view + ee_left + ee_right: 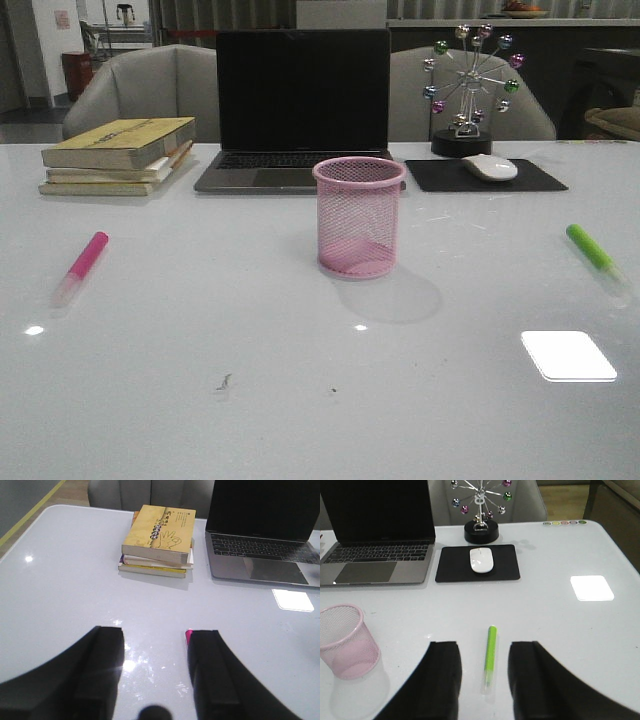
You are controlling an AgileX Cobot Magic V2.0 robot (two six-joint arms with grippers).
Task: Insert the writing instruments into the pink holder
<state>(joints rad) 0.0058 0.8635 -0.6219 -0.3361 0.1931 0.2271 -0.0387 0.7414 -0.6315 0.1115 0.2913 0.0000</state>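
The pink mesh holder (359,216) stands upright and empty at the table's middle; it also shows in the right wrist view as the holder (344,641). The pink marker (83,262) lies flat at the left. In the left wrist view only the pink marker's tip (188,634) peeks past one finger. My left gripper (156,647) is open above the table with nothing between its fingers. The green marker (592,249) lies flat at the right. My right gripper (484,652) is open, and the green marker (490,656) lies well below its empty fingers on the table. Neither gripper shows in the front view.
A stack of books (120,155) sits at the back left, an open laptop (300,110) behind the holder, and a white mouse (490,167) on a black pad (485,176) beside a ball-wheel ornament (468,90) at the back right.
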